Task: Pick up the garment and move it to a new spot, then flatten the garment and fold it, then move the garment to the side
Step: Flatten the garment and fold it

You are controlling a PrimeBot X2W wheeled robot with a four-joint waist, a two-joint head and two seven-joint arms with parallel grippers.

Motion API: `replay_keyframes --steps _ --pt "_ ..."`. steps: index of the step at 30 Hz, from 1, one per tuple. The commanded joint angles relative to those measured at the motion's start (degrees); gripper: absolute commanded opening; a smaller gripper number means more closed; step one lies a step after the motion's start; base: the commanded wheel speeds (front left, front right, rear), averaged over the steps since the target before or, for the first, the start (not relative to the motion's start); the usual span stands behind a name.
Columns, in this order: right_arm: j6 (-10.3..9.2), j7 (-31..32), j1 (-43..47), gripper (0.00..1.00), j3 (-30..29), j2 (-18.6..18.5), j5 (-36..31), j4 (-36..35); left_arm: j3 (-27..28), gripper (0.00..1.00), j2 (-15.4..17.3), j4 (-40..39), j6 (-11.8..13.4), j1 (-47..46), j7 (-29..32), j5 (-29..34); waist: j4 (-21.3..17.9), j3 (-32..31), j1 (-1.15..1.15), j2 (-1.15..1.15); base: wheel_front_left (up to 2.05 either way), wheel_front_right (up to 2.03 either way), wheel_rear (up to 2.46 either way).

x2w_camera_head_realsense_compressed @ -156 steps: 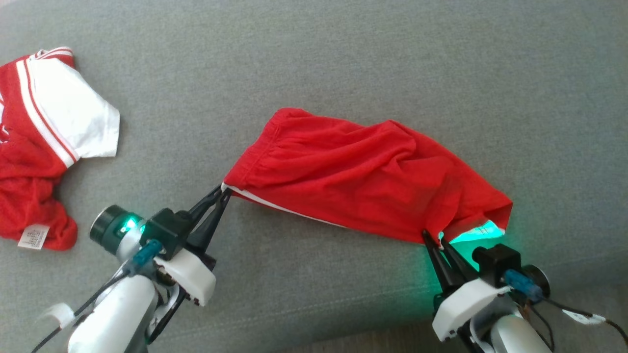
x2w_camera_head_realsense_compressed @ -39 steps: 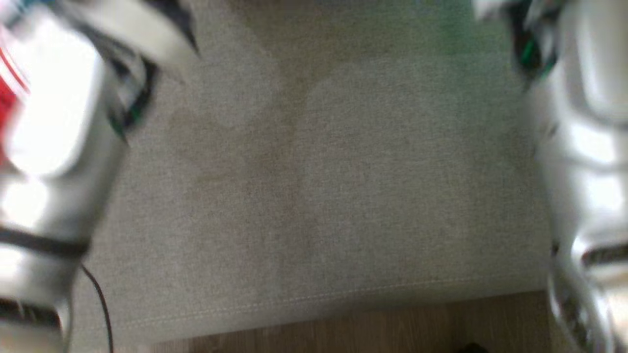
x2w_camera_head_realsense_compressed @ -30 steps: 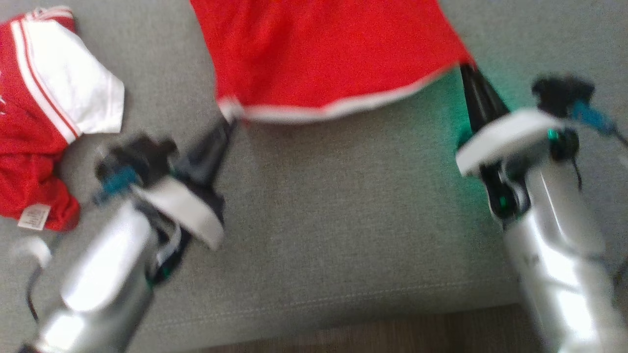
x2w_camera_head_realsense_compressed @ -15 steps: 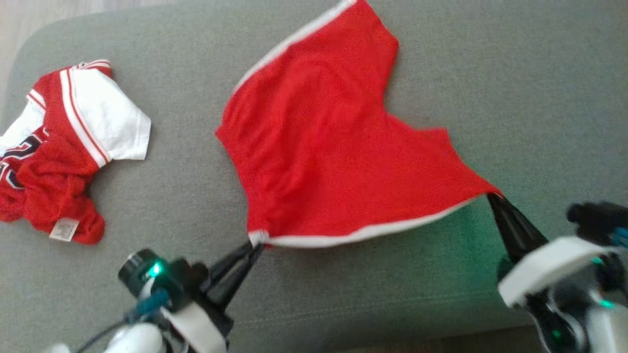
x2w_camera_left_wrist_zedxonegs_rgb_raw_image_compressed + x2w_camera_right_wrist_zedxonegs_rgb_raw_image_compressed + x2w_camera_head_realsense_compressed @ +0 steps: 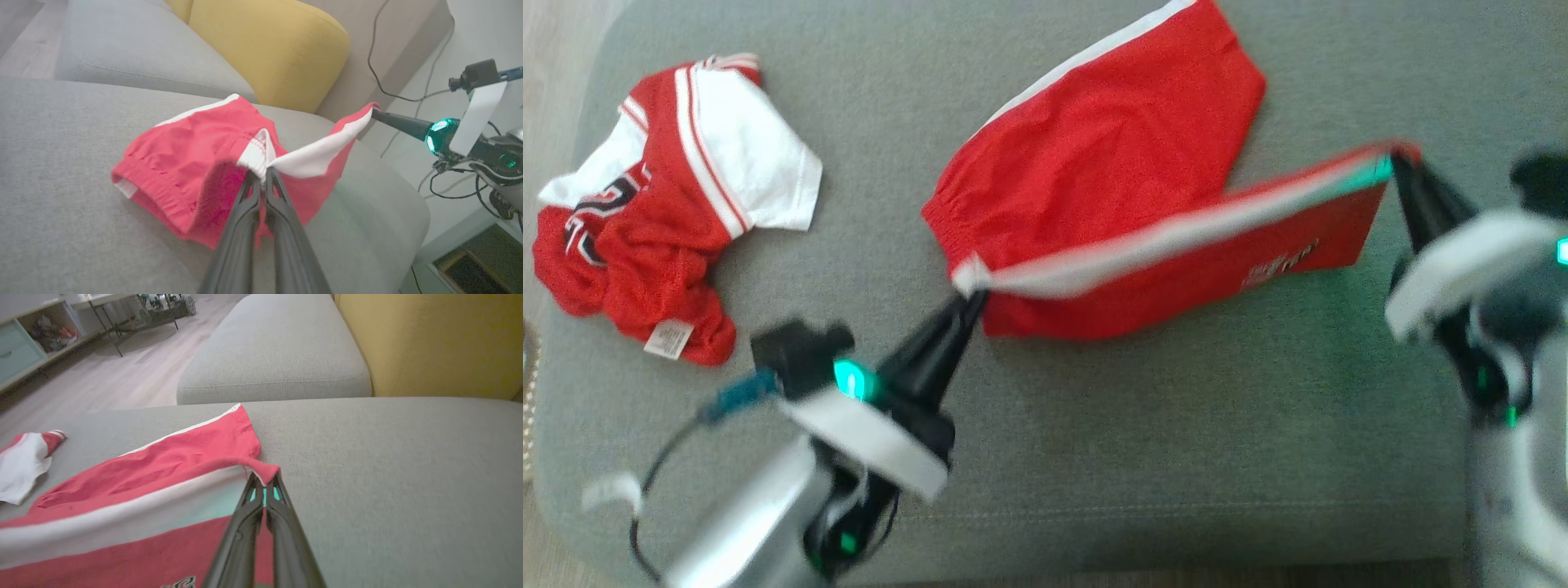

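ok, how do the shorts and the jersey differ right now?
The shorts are pinched at two corners by the left gripper and right gripper; the jersey lies untouched. The shorts are stretched out, partly lifted; the jersey is crumpled. The shorts have a white side stripe; the jersey has white sleeves. Both are red, on the grey cushion.

The left hand (image 5: 970, 298) points to 1 o'clock, its fingers pressed together on the garment (image 5: 1111, 155). The right hand (image 5: 1401, 159) points to 11 o'clock, pinching it too.
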Motion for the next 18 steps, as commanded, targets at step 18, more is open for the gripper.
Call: replay_keyframes --steps 18 --pt "-0.01 -7.02 -43.52 0.00 9.02 -3.08 -9.61 43.20 -3.25 0.00 -6.73 16.71 0.06 -25.47 -0.22 -25.45 8.97 12.44 0.00 0.00 0.00 0.00 0.00"
